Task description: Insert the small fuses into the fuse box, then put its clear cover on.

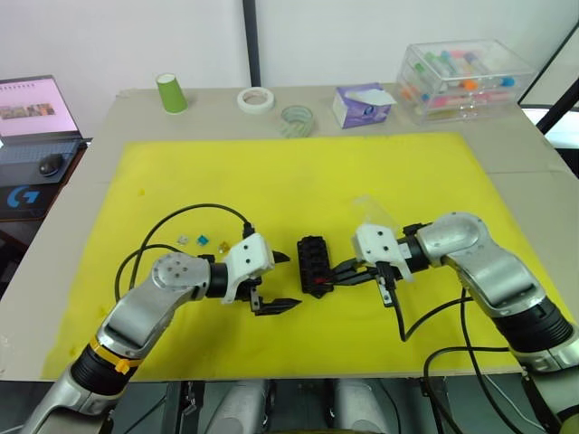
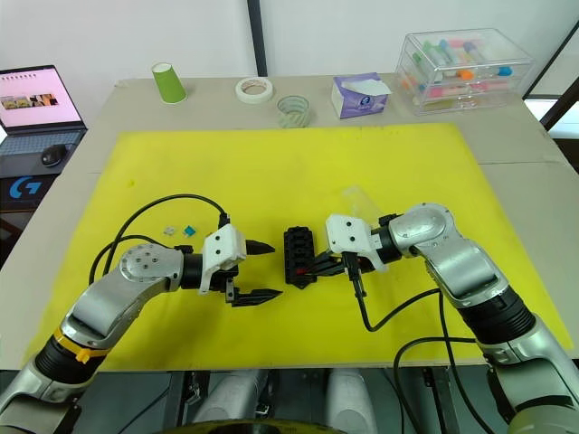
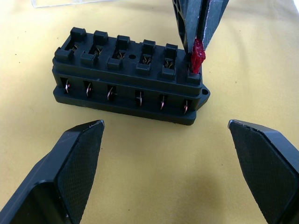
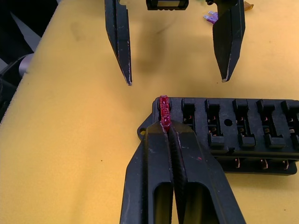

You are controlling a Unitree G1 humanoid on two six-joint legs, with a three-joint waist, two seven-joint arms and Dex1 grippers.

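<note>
The black fuse box lies mid-mat on the yellow mat, most of its slots empty. My right gripper is shut on a red fuse, pressing it into the end slot nearest me; the same red fuse stands at the box corner. My left gripper is open just left of the box, its fingers apart and holding nothing. Loose small fuses lie on the mat to the left, beyond the left arm. The clear cover lies faintly visible behind the right gripper.
Along the table's back edge stand a green cup, two tape rolls, a tissue box and a clear storage box. A laptop sits off the table's left side.
</note>
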